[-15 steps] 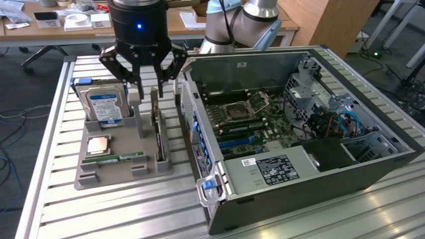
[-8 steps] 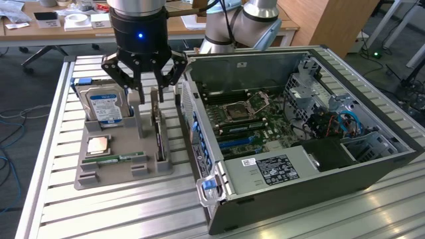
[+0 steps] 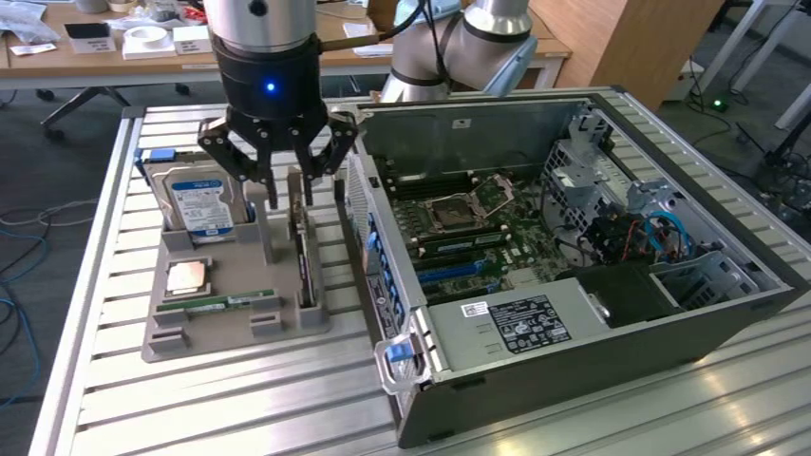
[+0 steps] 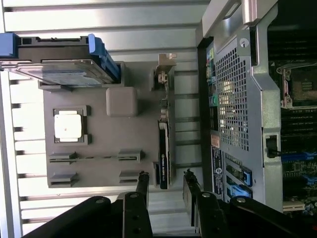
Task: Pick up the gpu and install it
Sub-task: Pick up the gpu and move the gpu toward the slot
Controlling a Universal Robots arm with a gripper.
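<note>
The gpu (image 3: 304, 258) is a thin dark card standing on edge in a slot of the grey holder tray (image 3: 228, 328), beside the computer case. In the wrist view the gpu (image 4: 163, 144) runs as a slim dark slab along the tray (image 4: 109, 144). My gripper (image 3: 289, 196) hangs directly over the card's far end, open, with one finger on each side of the card's line. In the wrist view the gripper (image 4: 165, 175) has its two black fingertips (image 4: 143, 177) astride the card's end, with a gap on both sides. Nothing is held.
The open computer case (image 3: 571, 218) lies on the exterior view's right of the tray, motherboard up, its perforated rear wall (image 4: 233, 99) close to the gpu. On the tray stand a blue-labelled hard drive (image 3: 197, 204), a processor (image 3: 188, 275) and a green memory stick (image 3: 231, 303). A slatted metal table (image 3: 228, 399) carries everything.
</note>
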